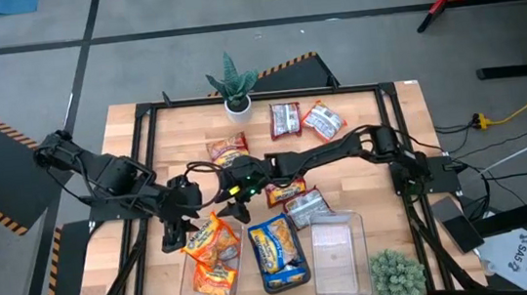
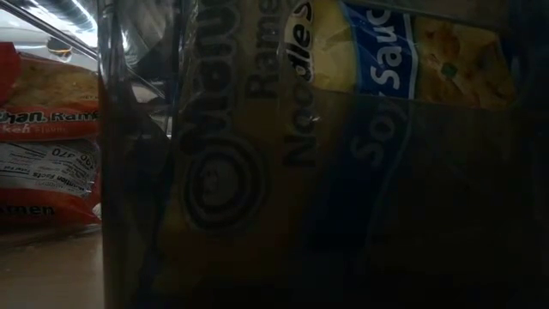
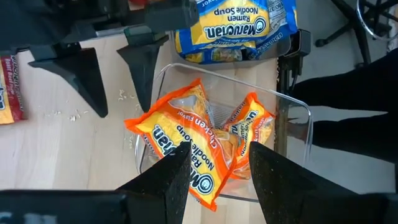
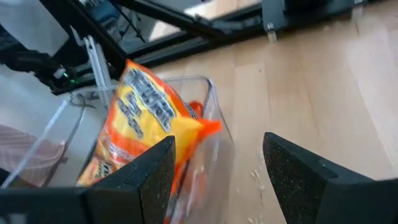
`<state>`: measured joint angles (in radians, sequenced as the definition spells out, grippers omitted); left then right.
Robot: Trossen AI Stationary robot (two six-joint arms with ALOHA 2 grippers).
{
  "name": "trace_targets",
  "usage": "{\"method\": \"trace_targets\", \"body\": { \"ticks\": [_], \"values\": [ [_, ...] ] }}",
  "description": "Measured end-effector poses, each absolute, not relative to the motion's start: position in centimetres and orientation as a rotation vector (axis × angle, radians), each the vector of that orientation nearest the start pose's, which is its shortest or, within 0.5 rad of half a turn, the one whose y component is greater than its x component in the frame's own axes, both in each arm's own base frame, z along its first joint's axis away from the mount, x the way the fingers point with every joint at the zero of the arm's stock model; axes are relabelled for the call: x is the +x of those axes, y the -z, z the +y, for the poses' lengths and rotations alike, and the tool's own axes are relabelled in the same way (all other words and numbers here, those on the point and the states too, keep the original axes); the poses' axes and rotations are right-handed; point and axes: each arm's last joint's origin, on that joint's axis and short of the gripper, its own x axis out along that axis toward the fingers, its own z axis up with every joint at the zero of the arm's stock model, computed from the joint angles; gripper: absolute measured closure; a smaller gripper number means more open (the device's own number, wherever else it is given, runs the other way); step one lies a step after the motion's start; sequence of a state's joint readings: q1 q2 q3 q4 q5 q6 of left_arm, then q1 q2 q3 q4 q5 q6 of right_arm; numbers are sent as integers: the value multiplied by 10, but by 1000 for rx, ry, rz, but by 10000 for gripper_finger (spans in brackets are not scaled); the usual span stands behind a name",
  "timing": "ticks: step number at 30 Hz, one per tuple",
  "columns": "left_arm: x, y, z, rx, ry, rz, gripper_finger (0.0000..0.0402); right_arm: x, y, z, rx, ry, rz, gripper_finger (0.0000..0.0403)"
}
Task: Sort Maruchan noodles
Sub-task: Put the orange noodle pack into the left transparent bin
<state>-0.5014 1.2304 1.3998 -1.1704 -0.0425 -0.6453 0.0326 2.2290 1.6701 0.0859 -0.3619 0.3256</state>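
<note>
Left gripper (image 3: pixel 214 171) open over orange packets (image 1: pixel 212 255) in a clear bin (image 3: pixel 298 134) — right gripper (image 4: pixel 217 171) open too, nothing held, just beside.

A wooden table (image 1: pixel 136 146) is carrying three clear bins (image 1: pixel 338 253) along its near edge, loose noodle packets (image 1: pixel 286 119) mid-table, and two potted plants (image 1: pixel 234 84).

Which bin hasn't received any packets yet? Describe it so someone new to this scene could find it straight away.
Look at the near edge of the wooden table, where three clear bins sit in a row. The empty bin is the one on the right end, beside the small round green plant. Its neighbours hold packets: blue-and-yellow packets in the middle bin, orange packets in the left one.
</note>
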Motion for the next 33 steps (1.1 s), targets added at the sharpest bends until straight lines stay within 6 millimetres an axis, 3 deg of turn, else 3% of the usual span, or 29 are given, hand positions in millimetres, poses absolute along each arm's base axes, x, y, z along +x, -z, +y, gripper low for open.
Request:
{"method": "trace_targets", "body": {
  "ticks": [26, 33],
  "values": [
    [189, -371, -101, -227, 107, 1050, 246, 515, -175, 27, 475, -305, 461, 176],
    [189, -370, -100, -209, 83, 1048, 246, 514, -174, 28, 475, -326, 473, 230]
  ]
}}
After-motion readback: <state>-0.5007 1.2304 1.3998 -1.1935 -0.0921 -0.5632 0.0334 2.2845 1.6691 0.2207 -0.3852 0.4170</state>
